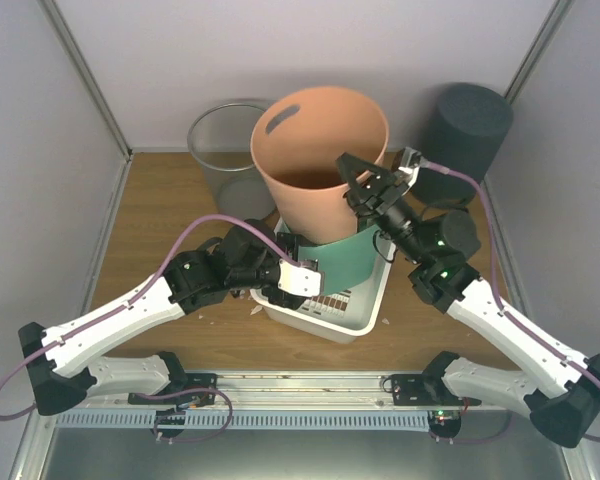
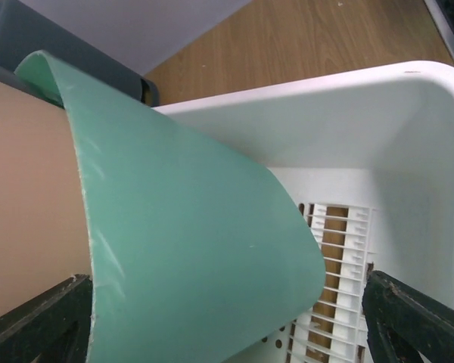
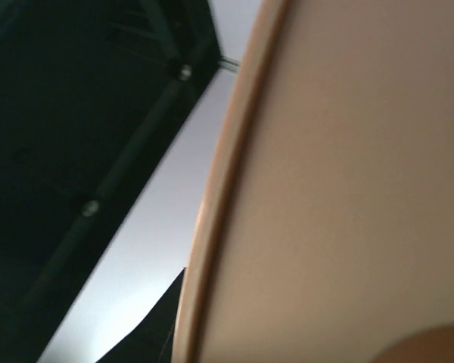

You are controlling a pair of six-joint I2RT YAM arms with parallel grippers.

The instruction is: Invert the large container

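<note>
Orange bin (image 1: 315,150) mouth up, leaning slightly, base nested in green bin (image 1: 345,255) standing in basket (image 1: 365,300) mid-table. Not yet inverted. Right gripper (image 1: 372,185) pinched on orange bin's rim. Left gripper (image 1: 302,278) spread wide beside green bin, holding nothing. Remaining, likely: lift free, flip, set down.

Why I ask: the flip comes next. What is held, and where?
The right gripper pinches the orange container by its rim; the left gripper is open, holding nothing.

Green container (image 1: 345,258) is being cradled in white basket (image 1: 370,305); wire bin (image 1: 220,150), dark grey bin (image 1: 465,130) being kept at table (image 1: 170,200) rear.
</note>
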